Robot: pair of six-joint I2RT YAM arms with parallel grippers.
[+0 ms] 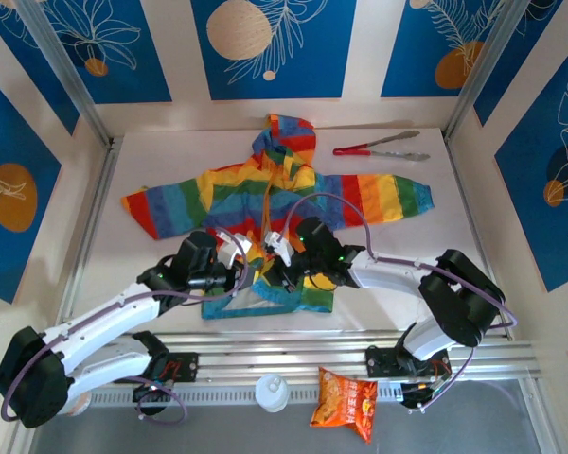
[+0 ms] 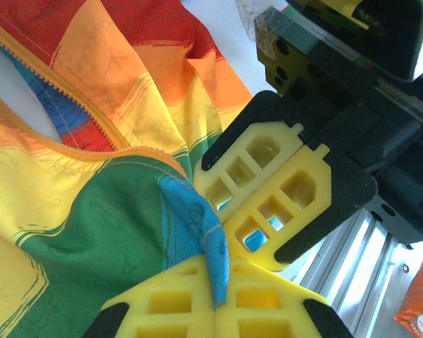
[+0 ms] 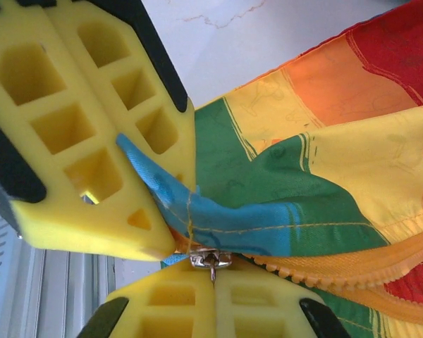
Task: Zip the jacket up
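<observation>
Both pairs of jaws are closed at the near hem of the jacket point(image 1: 229, 194). It lies spread on the white table point(image 1: 170, 151) with its hood toward the far wall and a sleeve out to each side. The arms meet over the bottom of its front opening.

The left gripper point(image 2: 216, 282) has its yellow fingers point(image 2: 166, 304) pressed together on a fold of the blue hem point(image 2: 197, 215), so the cloth stands up out of the seam between the pads. Green, yellow and orange stripes run away to the left of it. The two edges of the orange zipper point(image 2: 92, 148) lie parted above, with blue and red cloth showing between them.

The right gripper point(image 3: 211, 282) sits just beside the left one, fingertip nearly against fingertip. Its jaws are also squeezed shut, pinching the small metal zipper pull point(image 3: 210, 260), which sits at the top of the seam between the pads. The orange zipper teeth trail off to the right, and the blue hem crosses just above the pull.

Further right, red-handled tongs point(image 1: 383, 147) lie on the table near the jacket's sleeve. An orange snack bag point(image 1: 346, 402) lies in front of the arm bases, its printing too small to read.
</observation>
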